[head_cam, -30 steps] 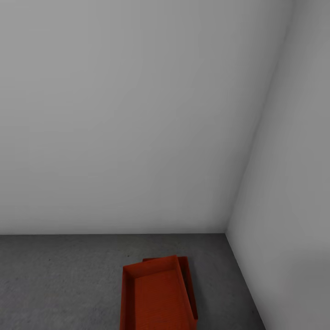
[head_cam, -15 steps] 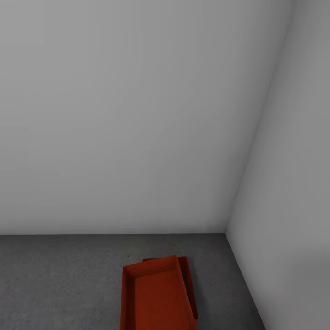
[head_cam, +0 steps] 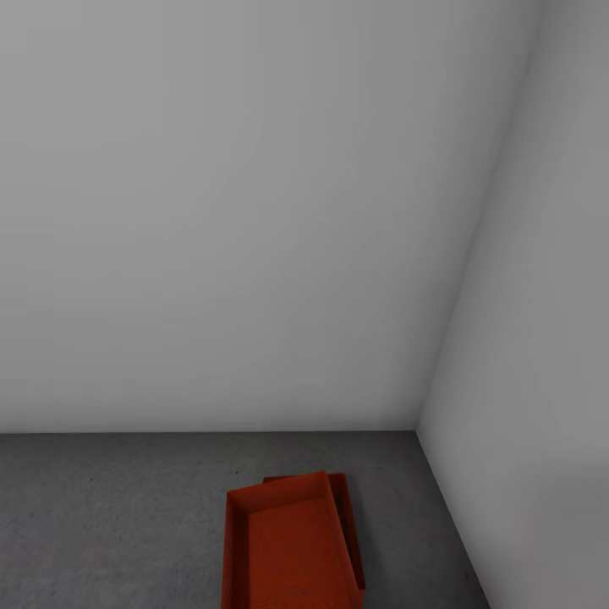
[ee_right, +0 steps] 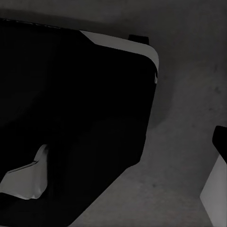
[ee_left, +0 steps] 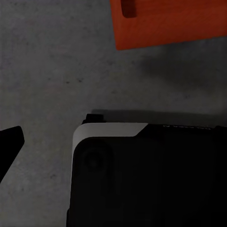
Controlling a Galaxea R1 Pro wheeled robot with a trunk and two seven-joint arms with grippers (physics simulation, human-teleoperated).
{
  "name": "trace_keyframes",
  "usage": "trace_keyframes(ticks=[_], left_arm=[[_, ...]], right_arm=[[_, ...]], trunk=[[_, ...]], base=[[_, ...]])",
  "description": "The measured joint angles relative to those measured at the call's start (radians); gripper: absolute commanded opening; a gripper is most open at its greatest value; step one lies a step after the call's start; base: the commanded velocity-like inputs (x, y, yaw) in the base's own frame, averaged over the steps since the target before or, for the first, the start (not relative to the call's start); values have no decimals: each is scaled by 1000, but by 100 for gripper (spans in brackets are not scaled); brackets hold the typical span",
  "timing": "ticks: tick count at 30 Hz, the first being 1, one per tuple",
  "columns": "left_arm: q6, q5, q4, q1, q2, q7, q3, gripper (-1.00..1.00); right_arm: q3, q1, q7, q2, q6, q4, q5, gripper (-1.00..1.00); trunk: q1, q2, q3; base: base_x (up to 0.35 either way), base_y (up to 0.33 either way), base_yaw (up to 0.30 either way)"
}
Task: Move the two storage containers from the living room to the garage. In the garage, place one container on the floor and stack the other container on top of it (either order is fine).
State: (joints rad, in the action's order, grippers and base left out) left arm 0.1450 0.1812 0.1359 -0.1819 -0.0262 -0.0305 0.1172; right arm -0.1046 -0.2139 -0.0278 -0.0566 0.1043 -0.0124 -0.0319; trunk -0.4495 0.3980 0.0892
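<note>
Head view: two red-orange, low-walled rectangular storage containers, upper container point(head_cam: 288, 550) skewed atop lower container point(head_cam: 353, 541), sit at 6 o'clock on speckled grey concrete floor point(head_cam: 110, 524), near smooth white wall point(head_cam: 254, 211) corner. Left wrist view: an orange bin wall point(ee_left: 170, 23) at 12 o'clock over rough concrete, above the rounded black robot base point(ee_left: 151, 179); left claw state cannot be told. Right wrist view: matte black base and concrete; right claw state cannot be told.

Two storage containers point(head_cam: 288, 550): red-orange plastic, matt, faint fine ribbing on inner base, stacked at 6 o'clock. Floor point(head_cam: 110, 524): rough speckled dark grey concrete, matt. Walls point(head_cam: 254, 211): smooth, plain white, no sheen. Robot base point(ee_left: 151, 175), seen from left wrist: smooth black w/ pale grey trim, slight sheen.
</note>
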Motion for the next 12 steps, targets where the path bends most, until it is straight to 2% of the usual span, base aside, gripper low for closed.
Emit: trace_keyframes(ticks=[12], left_arm=[[0, 0, 0, 0, 0, 0, 0, 100]], right_arm=[[0, 0, 0, 0, 0, 0, 0, 100]], trunk=[[0, 0, 0]], base=[[0, 0, 0]])
